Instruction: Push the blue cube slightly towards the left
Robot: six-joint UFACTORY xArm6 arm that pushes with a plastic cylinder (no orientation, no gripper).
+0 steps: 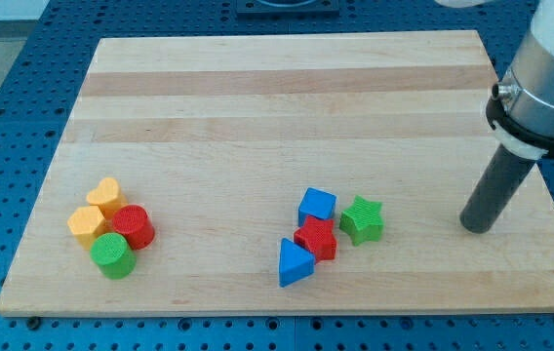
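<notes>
The blue cube (317, 207) sits on the wooden board (287, 107), right of the middle and toward the view's bottom. It touches a red star block (317, 238) just below it. A green star block (363, 219) lies close to its right, and a blue triangular block (295, 262) lies below the red star. My tip (476, 226) rests on the board far to the right of this cluster, well apart from the green star. The dark rod rises from it up and to the right.
A second cluster lies at the view's lower left: a yellow heart block (107, 196), a yellow block (87, 224), a red cylinder (133, 226) and a green cylinder (113, 254). The board's right edge is near the tip. A blue perforated table surrounds the board.
</notes>
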